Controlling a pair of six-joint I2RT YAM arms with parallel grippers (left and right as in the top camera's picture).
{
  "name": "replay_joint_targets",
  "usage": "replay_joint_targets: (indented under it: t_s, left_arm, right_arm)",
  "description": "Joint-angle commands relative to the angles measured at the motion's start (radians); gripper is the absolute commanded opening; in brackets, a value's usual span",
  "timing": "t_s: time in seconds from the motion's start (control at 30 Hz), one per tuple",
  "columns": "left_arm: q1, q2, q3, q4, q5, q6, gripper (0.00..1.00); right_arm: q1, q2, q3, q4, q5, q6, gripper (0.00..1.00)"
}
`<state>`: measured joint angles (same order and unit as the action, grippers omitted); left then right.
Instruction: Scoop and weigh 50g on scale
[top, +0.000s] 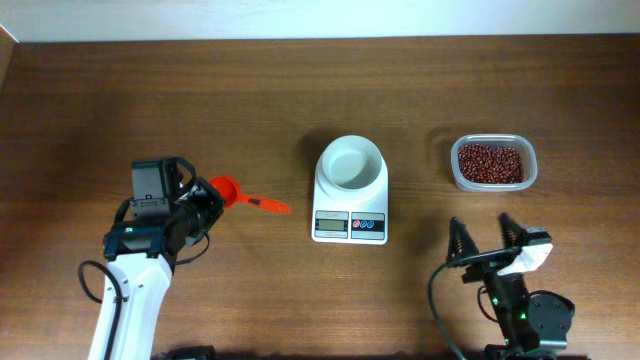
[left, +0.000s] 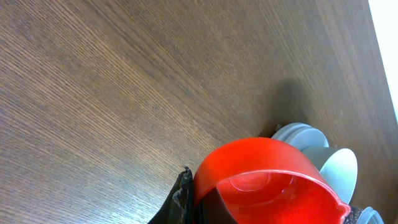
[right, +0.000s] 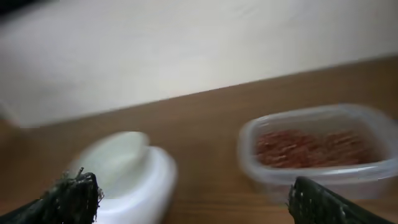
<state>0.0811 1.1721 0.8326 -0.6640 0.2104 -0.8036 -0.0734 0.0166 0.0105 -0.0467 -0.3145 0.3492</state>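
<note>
Two hands are hanging over the near side of the bench (top: 300, 90): right hand (top: 487, 240) is gaping fully, holding nothing; left hand (top: 207, 198) is clamping shut on the orange scoop (top: 228, 190) by its cup. Beyond, scale (top: 350, 190) is sitting mid-bench, display facing near edge. Tub of red beans (top: 492, 163) is sitting farther right, apart.

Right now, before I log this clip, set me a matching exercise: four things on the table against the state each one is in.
Things:
1. scoop
2. scale bowl
3. tub
4. right gripper

States:
a. holds red beans
b. open, holding nothing
c. empty
d. held in the left gripper

Pairs: 1-d, 2-c, 3-a, 4-b
</note>
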Motion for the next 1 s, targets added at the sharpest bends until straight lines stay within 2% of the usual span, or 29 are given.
replay_joint_targets:
  t_s: [0.0, 0.07, 0.13, 0.27, 0.37, 0.53, 0.7, 0.83, 0.97]
  left_arm:
    - [0.004, -0.014, 0.020, 0.004, 0.011, 0.016, 0.00]
    - [0.004, -0.014, 0.020, 0.003, 0.011, 0.016, 0.00]
    - [0.004, -0.014, 0.020, -0.001, 0.011, 0.016, 0.00]
    - [0.004, -0.014, 0.020, -0.003, 0.011, 0.016, 0.00]
    - [0.004, -0.014, 0.020, -0.003, 0.011, 0.016, 0.00]
    - [0.004, -0.014, 0.020, -0.003, 0.019, 0.011, 0.00]
    - [-0.011, -0.014, 0.020, -0.008, 0.042, 0.008, 0.00]
    - [-0.076, -0.014, 0.020, -0.027, 0.063, -0.098, 0.00]
    - [-0.166, -0.014, 0.020, -0.030, 0.051, -0.237, 0.00]
  right_arm:
    - [-0.005, -0.004, -0.005, 0.000, -0.290, 0.428, 0.99]
    - [-0.005, -0.004, -0.005, -0.001, -0.418, 0.708, 0.99]
    - [-0.005, -0.004, -0.005, -0.002, -0.476, 0.830, 0.99]
    - [-0.005, -0.004, -0.005, 0.029, -0.436, 0.838, 0.99]
    - [-0.005, -0.004, -0.003, 0.077, -0.439, 0.735, 0.99]
    - [-0.005, 0.012, 0.051, 0.023, -0.465, 0.767, 0.99]
    - [-0.005, 0.211, 0.176, 0.005, -0.574, 0.770, 0.99]
    - [-0.005, 0.365, 0.205, 0.173, -0.683, 0.779, 0.99]
    - [0.006, 0.443, 0.205, 0.195, -0.681, 0.793, 0.99]
